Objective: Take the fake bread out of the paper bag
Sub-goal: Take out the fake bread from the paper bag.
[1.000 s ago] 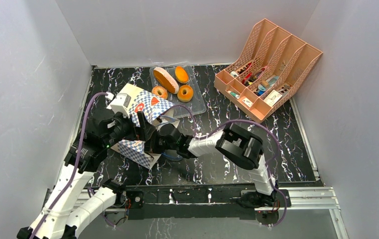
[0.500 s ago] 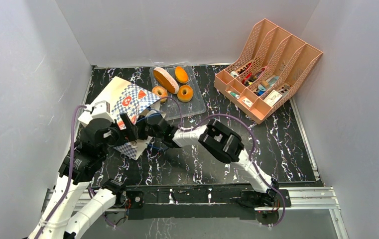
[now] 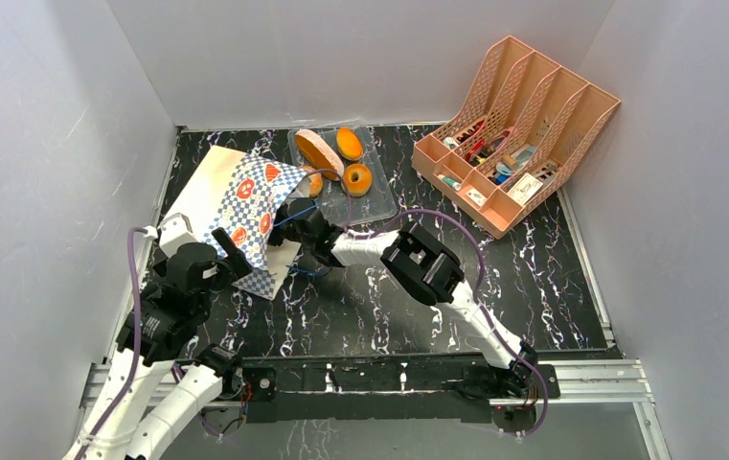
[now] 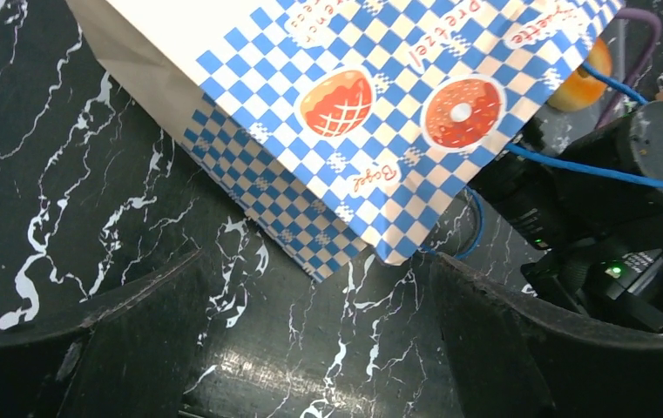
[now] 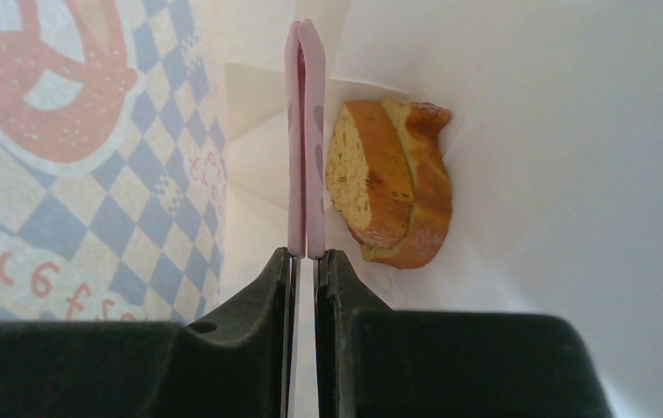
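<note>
The bag (image 3: 236, 192) lies tipped over. Beyond its mouth, the tray (image 3: 380, 205) holds several pastries (image 3: 356, 178), so most looks done. The left gripper (image 4: 317, 280) gapes empty at the bag's corner. Inside the bag, the right gripper (image 5: 305, 52) is pinched together on nothing, just beside one slice (image 5: 390, 183).

The paper bag (image 4: 354, 113) is matt kraft paper, its checkered print flat and unglossed, its inner walls smooth white paper. Its cord handle (image 4: 571, 170) is thin blue string. The toast slice (image 5: 389, 196) has a porous, spongy, matt crumb. The table top (image 4: 75, 200) is black marble-patterned with a faint sheen. The tray (image 3: 379, 206) is clear glossy plastic and the file organizer (image 3: 518, 125) pink lattice plastic. The left gripper (image 4: 319, 340) has grainy matt black plastic fingers (image 4: 136, 340); the right gripper (image 5: 305, 52) has smooth pink pads (image 5: 314, 157).
</note>
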Tool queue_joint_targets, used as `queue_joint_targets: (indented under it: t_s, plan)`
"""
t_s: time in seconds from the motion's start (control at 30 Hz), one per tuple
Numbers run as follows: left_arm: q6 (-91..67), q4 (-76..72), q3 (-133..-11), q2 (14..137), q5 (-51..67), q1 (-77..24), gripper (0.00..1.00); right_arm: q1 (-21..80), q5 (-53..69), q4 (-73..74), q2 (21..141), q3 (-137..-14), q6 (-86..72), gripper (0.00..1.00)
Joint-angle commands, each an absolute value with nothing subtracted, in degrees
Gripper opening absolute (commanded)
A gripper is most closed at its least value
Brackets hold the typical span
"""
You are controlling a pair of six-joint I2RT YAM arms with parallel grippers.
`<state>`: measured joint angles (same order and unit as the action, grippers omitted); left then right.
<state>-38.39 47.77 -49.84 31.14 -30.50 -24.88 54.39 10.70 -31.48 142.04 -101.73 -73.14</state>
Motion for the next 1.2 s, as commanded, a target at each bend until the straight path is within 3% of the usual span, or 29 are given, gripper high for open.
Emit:
queue_joint_targets:
  t_s: [0.0, 0.23, 0.63, 0.87, 1.0, 1.17]
  plan:
    - [-42.2, 48.8, -49.3, 33.1, -32.1, -25.0, 0.93, 52.8, 14.2, -34.8, 139.7, -100.8, -72.0, 0.0]
    - [-54.1, 48.9, -46.9, 40.9, -32.6, -25.0, 0.94, 52.5, 17.0, -32.2, 135.0, -98.1, -66.4, 0.0]
    - [-78.9, 40.8, -33.7, 38.9, -42.1, -25.1, 0.94, 52.4, 21.3, -32.1, 130.4, -92.6, -61.8, 0.0]
    - [-67.9, 32.8, -34.2, 33.3, -39.0, -25.3, 0.82, 51.9, 23.4, -33.2, 129.7, -90.7, -61.6, 0.0]
    - [-68.3, 37.9, -34.7, 30.5, -38.7, -25.3, 0.82, 51.9, 24.0, -31.8, 129.7, -91.1, -60.1, 0.0]
    - [-66.7, 33.0, -30.3, 27.3, -40.1, -25.3, 0.82, 51.9, 25.1, -31.4, 129.9, -90.9, -59.9, 0.0]
